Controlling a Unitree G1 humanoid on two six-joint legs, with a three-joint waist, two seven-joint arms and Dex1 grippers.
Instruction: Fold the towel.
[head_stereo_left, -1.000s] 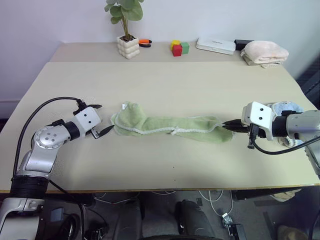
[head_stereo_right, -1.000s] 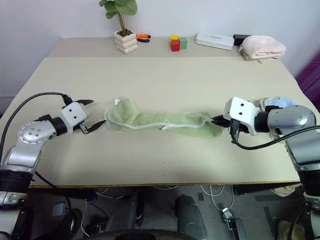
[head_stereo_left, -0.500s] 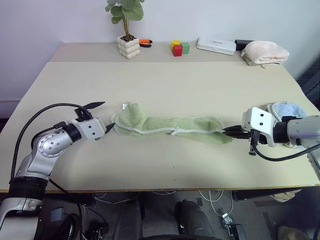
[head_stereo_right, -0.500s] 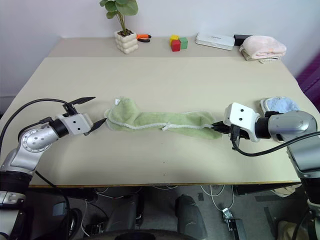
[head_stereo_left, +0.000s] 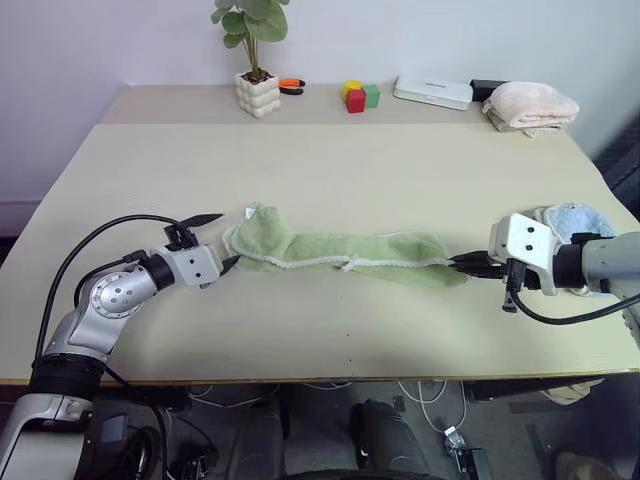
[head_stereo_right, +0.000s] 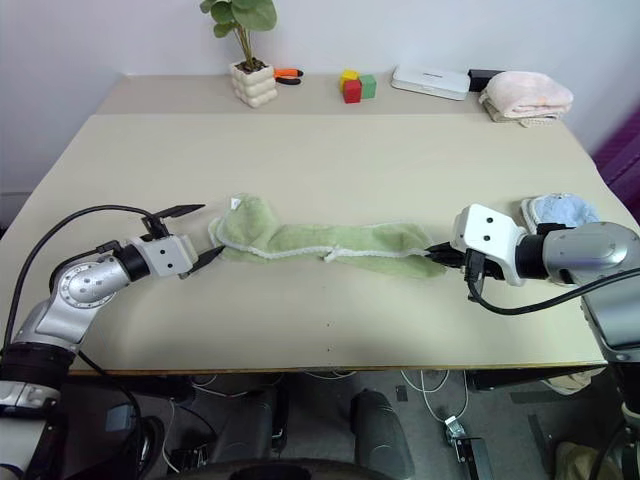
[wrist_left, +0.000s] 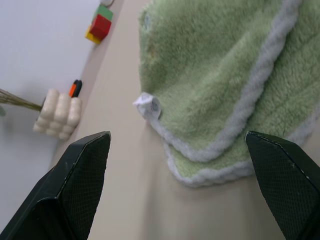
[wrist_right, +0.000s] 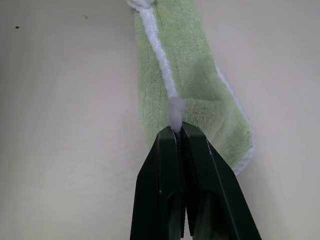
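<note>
Left end effector (head_stereo_left: 214, 242), fingers apart, is at the towel (head_stereo_left: 340, 252) end; right end effector (head_stereo_left: 466, 264) clamps opposite hem, pre-fold.

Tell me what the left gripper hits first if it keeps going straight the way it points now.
Most likely the near end of the towel: the open left gripper faces its bunched corner with nothing between, though the exact gap is unclear.

The scene is lit brightly and evenly. Soft shadows are cast under the arms; the table (head_stereo_left: 330, 160) is free of glare
</note>
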